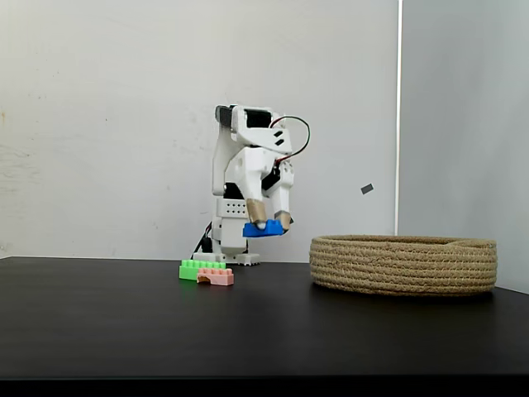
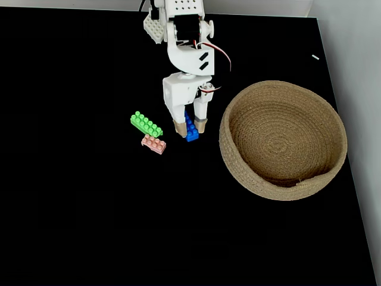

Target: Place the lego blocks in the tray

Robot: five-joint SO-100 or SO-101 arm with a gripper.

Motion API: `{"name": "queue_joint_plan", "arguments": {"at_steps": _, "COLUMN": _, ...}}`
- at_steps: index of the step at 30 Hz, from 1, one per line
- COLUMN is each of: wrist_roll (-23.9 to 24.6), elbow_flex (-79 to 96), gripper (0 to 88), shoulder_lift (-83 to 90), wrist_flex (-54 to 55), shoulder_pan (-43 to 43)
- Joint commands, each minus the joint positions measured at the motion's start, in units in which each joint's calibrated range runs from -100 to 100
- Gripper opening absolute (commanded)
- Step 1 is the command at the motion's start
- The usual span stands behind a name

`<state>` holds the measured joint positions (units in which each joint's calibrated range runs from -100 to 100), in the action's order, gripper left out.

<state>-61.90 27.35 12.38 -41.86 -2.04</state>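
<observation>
Gripper (image 1: 269,223) clamping blue brick (image 1: 263,230) between both fingers, holding it well above table (image 1: 99,322) for carrying sideways to tray (image 1: 403,265). Green brick (image 2: 146,124) and pink brick (image 2: 154,144) lying side by side, waiting outside the tray.

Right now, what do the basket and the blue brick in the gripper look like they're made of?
The basket looks like coiled tan rope, matte and fibrous, with visible spiral ridges. The blue brick, held in the gripper, looks like smooth moulded plastic with studs on top.
</observation>
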Motion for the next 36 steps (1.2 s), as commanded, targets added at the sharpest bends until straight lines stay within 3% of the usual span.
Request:
{"name": "queue_joint_plan", "arguments": {"at_steps": 1, "wrist_roll": 0.9, "elbow_flex": -8.7, "gripper": 0.0, "shoulder_lift": 6.6, "wrist_flex": -2.5, "shoulder_pan": -2.1}}
{"name": "queue_joint_plan", "arguments": {"at_steps": 15, "wrist_roll": 6.5, "elbow_flex": -13.0, "gripper": 0.0, "shoulder_lift": 9.5, "wrist_flex": -3.4, "shoulder_pan": -16.9}}
{"name": "queue_joint_plan", "arguments": {"at_steps": 25, "wrist_roll": 8.8, "elbow_flex": -8.3, "gripper": 1.0, "shoulder_lift": 4.0, "wrist_flex": 5.3, "shoulder_pan": -21.6}}
{"name": "queue_joint_plan", "arguments": {"at_steps": 27, "wrist_roll": 8.8, "elbow_flex": -8.1, "gripper": 17.6, "shoulder_lift": 2.7, "wrist_flex": 5.7, "shoulder_pan": -21.5}}
{"name": "queue_joint_plan", "arguments": {"at_steps": 28, "wrist_roll": 8.6, "elbow_flex": -7.8, "gripper": 30.2, "shoulder_lift": 2.5, "wrist_flex": 5.7, "shoulder_pan": -21.1}}
{"name": "queue_joint_plan", "arguments": {"at_steps": 29, "wrist_roll": 8.7, "elbow_flex": -7.3, "gripper": 34.1, "shoulder_lift": 2.4, "wrist_flex": 6.0, "shoulder_pan": -20.9}}
{"name": "queue_joint_plan", "arguments": {"at_steps": 36, "wrist_roll": 8.1, "elbow_flex": -5.5, "gripper": 38.5, "shoulder_lift": 5.8, "wrist_flex": 1.1, "shoulder_pan": -17.4}}
